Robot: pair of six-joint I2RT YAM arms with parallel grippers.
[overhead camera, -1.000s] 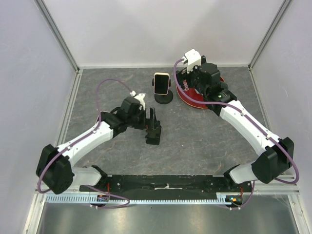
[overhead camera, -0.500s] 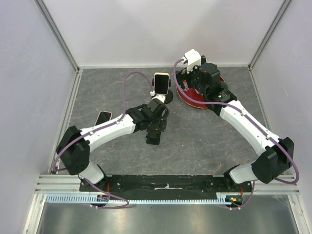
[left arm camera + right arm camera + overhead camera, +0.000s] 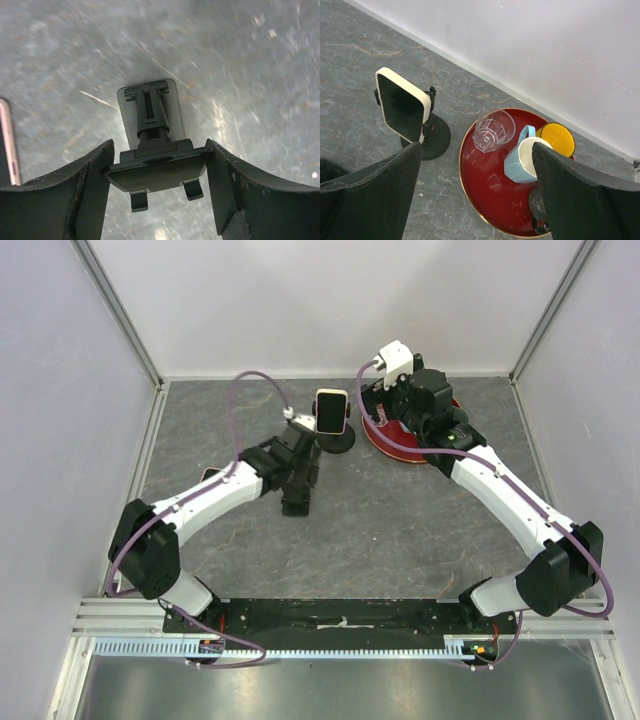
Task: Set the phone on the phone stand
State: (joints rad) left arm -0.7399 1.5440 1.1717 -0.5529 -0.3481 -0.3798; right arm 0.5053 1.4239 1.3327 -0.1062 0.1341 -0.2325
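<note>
Item: phone [image 3: 209, 476]; location: flat on the counter [image 3: 400, 540], left of the black folding stand [image 3: 150, 125] and near it, mostly hidden under my left arm [image 3: 200, 508] from above; my left wrist view shows only one long edge at its left margin. Appearance: thin slab, pink rim, what looks like a dark face; the rest is hidden. Handling, by my estimate: rigid, moderate weight, smooth and apt to slip, glass face breakable; best taken across its width by the two long edges near mid-length; lying flat, it offers only a shallow pinch. Left jaws [image 3: 159, 150]: one either side of the stand's cradle plate, at its edges; whether they press it I cannot tell. Right jaws [image 3: 476, 150]: spread wide, holding nothing, above a red tray [image 3: 487, 197]; beside it a cream-cased phone [image 3: 402, 112] sits on a round stand [image 3: 437, 139].
</note>
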